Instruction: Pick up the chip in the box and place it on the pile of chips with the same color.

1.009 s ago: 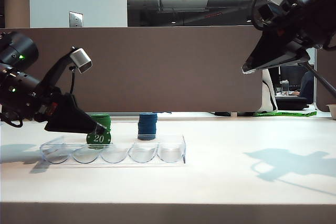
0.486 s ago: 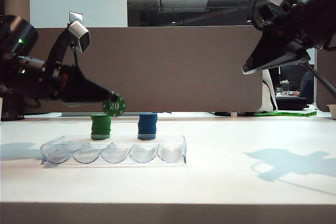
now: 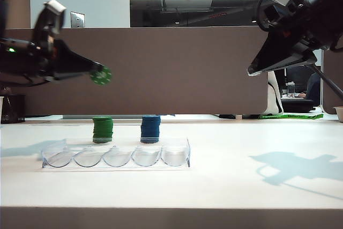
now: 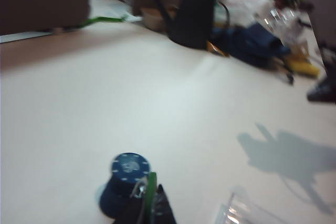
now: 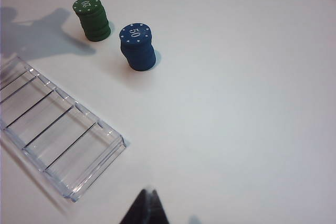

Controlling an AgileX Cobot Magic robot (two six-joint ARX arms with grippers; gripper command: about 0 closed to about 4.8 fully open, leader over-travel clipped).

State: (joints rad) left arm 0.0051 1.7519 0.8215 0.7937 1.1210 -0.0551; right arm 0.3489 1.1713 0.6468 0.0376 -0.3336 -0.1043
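The side-on exterior camera gives the clearest read. The left gripper (image 3: 95,72) is up in the air, jaws pinched down tight on the chip (image 3: 101,75), which sticks out past its tips and hangs well above the pile of chips (image 3: 102,129), more or less right over it. The blue stack (image 3: 150,128) stands below the gripper too, a bit further out past its tips, and the box (image 3: 115,156), the clear scalloped tray, lies on the table (image 3: 241,181) in front of both stacks.

The left wrist camera only catches that chip edge-on, a thin green sliver (image 4: 151,195) between the dark fingertips (image 4: 160,209), with the blue stack (image 4: 123,182) right behind it and a corner of the box (image 4: 239,211) off to one side. It's blurry, so no number is readable on the held chip. It does show clutter at the far end of the table that the other views don't: a dark watering can and some blue cloth (image 4: 252,43).

The right gripper (image 3: 252,71) is parked high, well away from everything, holding nothing. The right wrist camera looks straight down, so the face numbers show: 20 on the pile of chips (image 5: 93,18), 50 on the blue stack (image 5: 137,45), and the slots of the box (image 5: 58,129) are empty. Its own dark fingertips (image 5: 144,211) look drawn together at the frame edge. Nothing sits between the held chip and the pile.
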